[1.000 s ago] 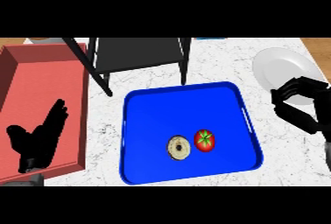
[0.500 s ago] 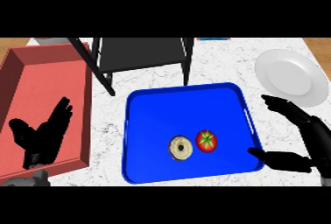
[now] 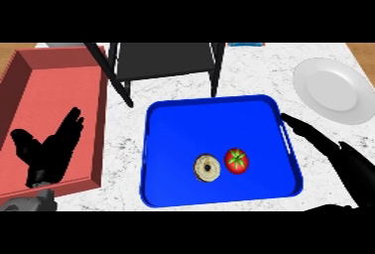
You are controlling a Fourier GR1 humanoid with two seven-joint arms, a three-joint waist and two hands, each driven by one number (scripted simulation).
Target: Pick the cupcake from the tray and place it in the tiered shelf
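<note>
Marble counter carries a blue tray point(image 3: 176, 119) holding the cupcake point(image 3: 207, 167) beside a tomato point(image 3: 236, 160). Since a moment ago the right hand point(image 3: 344, 161) has slid lower along the tray's right rim, fingers straight, holding nothing. The left hand point(image 3: 50, 148) rests open over the red bin point(image 3: 44, 84).

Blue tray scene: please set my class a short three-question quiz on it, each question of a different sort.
1. True or false: the tomato lies on the white plate.
2. What lies left of the tomato on the blue tray? A) cupcake B) spoon C) mug
3. Which hand is beside the tray's right rim?

Key: 1 false; 2 A; 3 the right hand, fingers straight. The left hand rests over the red tray.
</note>
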